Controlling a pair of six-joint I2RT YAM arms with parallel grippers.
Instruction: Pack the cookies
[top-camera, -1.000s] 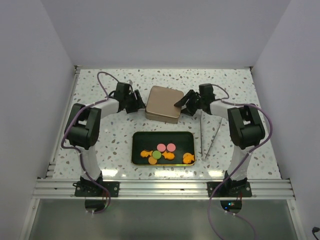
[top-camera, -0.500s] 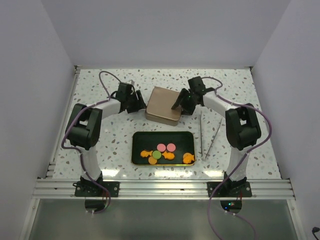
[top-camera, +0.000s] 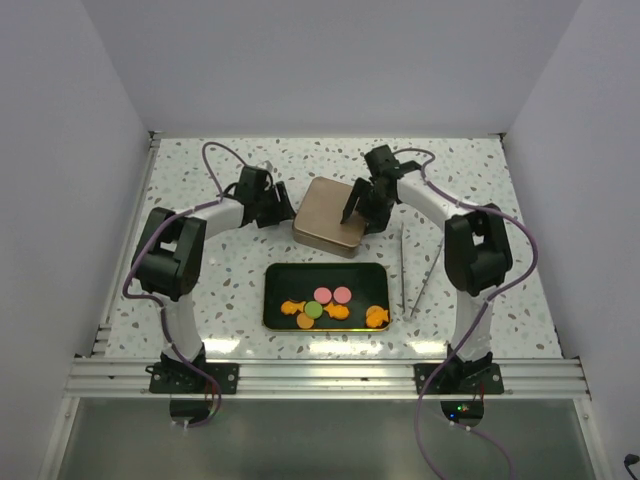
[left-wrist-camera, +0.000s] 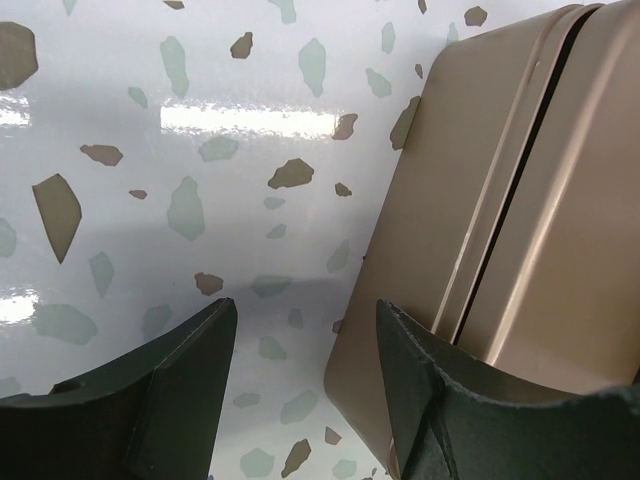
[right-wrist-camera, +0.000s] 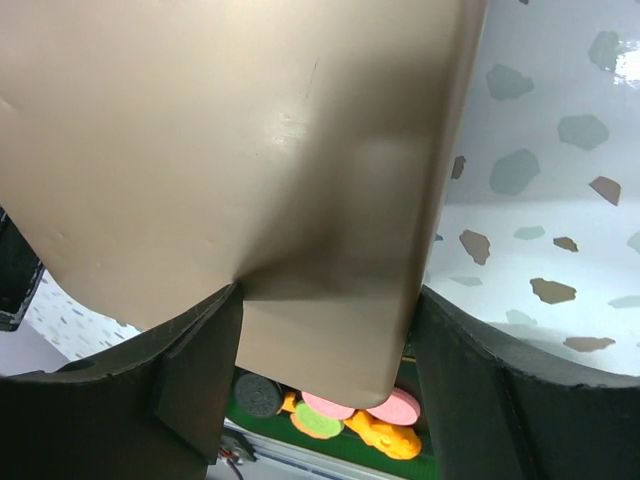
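The cookies (top-camera: 330, 308), orange shapes with two pink rounds and a green one, lie in a black tray (top-camera: 300, 278) at the front centre. They also show in the right wrist view (right-wrist-camera: 385, 410), past a tan tin's corner. The closed tan tin (top-camera: 328, 212) stands behind the tray. My left gripper (top-camera: 281, 207) is open at the tin's left side; in its wrist view (left-wrist-camera: 305, 312) the tin's corner (left-wrist-camera: 520, 200) sits by the right finger. My right gripper (top-camera: 358, 208) is open over the tin's right half, its fingers (right-wrist-camera: 190, 380) either side of the tin's corner (right-wrist-camera: 250, 150).
A pair of thin metal tongs (top-camera: 420, 272) lies right of the tray. White walls close in the speckled table (top-camera: 200, 290) at the back and both sides. Cables loop behind both arms.
My right gripper has turned but stays over the tin's right half. The tin has turned slightly. The left gripper has edged a little along the tin's left side.
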